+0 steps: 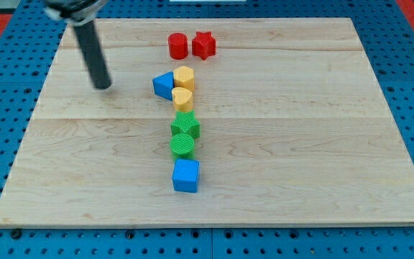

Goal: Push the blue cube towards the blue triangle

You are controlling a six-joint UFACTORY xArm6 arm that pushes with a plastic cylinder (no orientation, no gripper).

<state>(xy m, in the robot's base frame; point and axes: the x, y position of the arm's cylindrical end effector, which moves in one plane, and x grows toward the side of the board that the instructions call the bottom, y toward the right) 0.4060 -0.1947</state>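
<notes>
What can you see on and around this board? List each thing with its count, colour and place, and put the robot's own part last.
Cylinder: one, red, top centre.
Star: one, red, touching the cylinder's right.
Triangle: one, blue, below the red pair.
Hexagon: one, yellow, right of the triangle.
Heart: one, yellow, below the hexagon.
Green star: one, green, centre.
Green cylinder: one, green, below it.
Cube: one, blue, lowest in the column.
Board: one, wooden.
Pegboard: one, blue, surrounding.
My tip: one, dark, left of the triangle, apart.
</notes>
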